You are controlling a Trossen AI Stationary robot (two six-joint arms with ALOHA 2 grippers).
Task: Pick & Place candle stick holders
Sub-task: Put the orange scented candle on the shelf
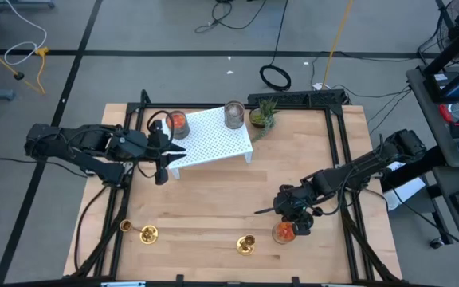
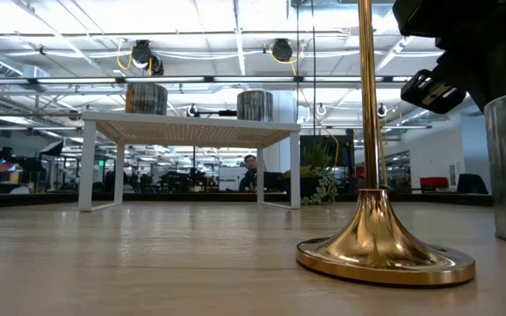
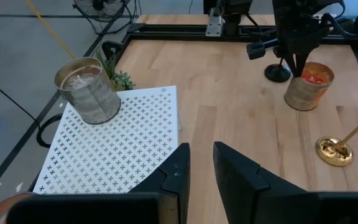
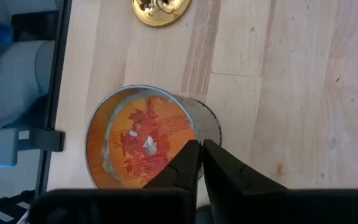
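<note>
An orange-filled glass cup [image 4: 143, 140] stands on the table near its right front. My right gripper [image 4: 201, 155] comes down on it from above and is shut on its rim. A black holder's round base [image 3: 277, 73] rests on the table just beyond that gripper. Two brass holders [image 1: 148, 233] [image 1: 246, 244] are near the front edge. Another orange cup [image 1: 176, 121] and a greyish clear cup [image 1: 234, 114] stand on the white rack [image 1: 213, 139]. My left gripper [image 3: 201, 168] hovers open over the rack's near edge, holding nothing. My right gripper pinches the orange cup's wall at its rim [image 4: 197, 134]. One finger [image 4: 188, 158] is inside the cup and the other [image 4: 219, 162] is outside. The fingers slant down from above. The cup stands upright with its bottom on the table.
A small green potted plant [image 1: 263, 117] stands beside the rack's far right corner. A black metal frame [image 1: 345, 159] borders the table. Bare wood lies between the rack and the front holders.
</note>
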